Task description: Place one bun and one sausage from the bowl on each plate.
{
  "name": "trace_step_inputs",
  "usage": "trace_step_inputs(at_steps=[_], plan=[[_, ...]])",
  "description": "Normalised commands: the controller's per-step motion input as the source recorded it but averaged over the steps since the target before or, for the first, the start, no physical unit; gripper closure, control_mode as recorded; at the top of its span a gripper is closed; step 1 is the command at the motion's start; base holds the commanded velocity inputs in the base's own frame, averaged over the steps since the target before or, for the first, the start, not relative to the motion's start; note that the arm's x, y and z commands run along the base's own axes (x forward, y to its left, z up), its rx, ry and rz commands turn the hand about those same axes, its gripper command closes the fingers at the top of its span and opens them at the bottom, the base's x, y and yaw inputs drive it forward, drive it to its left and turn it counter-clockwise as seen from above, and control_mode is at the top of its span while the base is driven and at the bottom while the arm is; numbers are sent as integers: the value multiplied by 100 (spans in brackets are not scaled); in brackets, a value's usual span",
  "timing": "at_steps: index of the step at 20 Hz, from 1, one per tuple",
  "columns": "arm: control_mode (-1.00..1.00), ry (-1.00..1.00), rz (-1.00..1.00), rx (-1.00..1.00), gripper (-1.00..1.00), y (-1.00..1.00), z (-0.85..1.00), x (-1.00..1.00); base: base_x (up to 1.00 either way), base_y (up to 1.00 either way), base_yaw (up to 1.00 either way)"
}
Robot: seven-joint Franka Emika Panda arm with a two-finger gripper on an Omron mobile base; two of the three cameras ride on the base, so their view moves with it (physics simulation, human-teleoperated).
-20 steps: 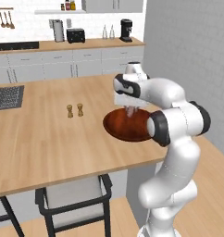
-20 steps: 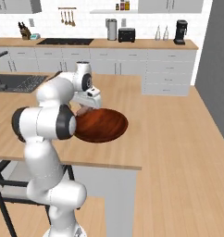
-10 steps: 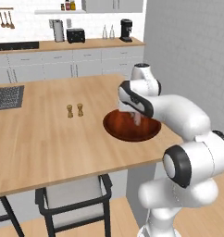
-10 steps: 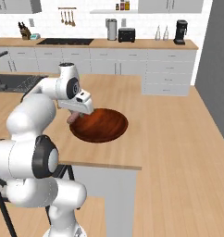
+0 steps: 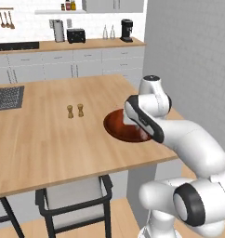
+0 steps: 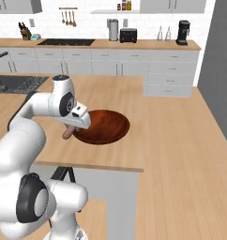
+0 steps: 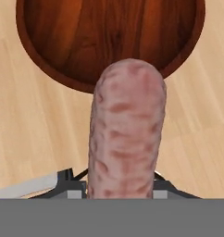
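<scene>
We see, nearest the hand camera, a pinkish-brown mottled sausage [image 7: 127, 132] standing up from between the gripper [image 7: 121, 185] fingers, which are closed tight on its lower end. In the right base view the same sausage [image 6: 67, 133] hangs below the white hand, just beside the near-left rim of the bowl and above the light wooden island counter [image 6: 110, 154].

Beyond the sausage lies the wide, shallow, glossy dark red-brown bowl [image 7: 109, 32], resting on the counter; the part of its inside we can see is bare. In the left base view the bowl [image 5: 116, 128] sits near the counter's right edge, partly covered by the arm.

Farther left on the counter we note two small brown shakers [image 5: 75, 111] standing side by side, well apart from the bowl.

Against the far wall we record a black toaster [image 5: 76, 35] and a black coffee machine [image 5: 127, 30] on the back worktop.
</scene>
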Motion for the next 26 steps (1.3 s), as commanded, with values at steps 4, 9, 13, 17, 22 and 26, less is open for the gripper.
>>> trace_step_inputs(at_steps=[4, 9, 13, 17, 22, 26], plan=[[100, 0, 0, 0, 100, 1, -3, -7, -32, 17, 0], [100, 0, 0, 0, 100, 0, 0, 0, -99, 69, 3], [100, 0, 0, 0, 100, 0, 0, 0, -53, 100, 7], [100, 0, 0, 0, 100, 0, 0, 0, -13, 100, 7], [100, 0, 0, 0, 100, 0, 0, 0, 0, 100, 2], [100, 0, 0, 0, 100, 0, 0, 0, 0, 100, 0]])
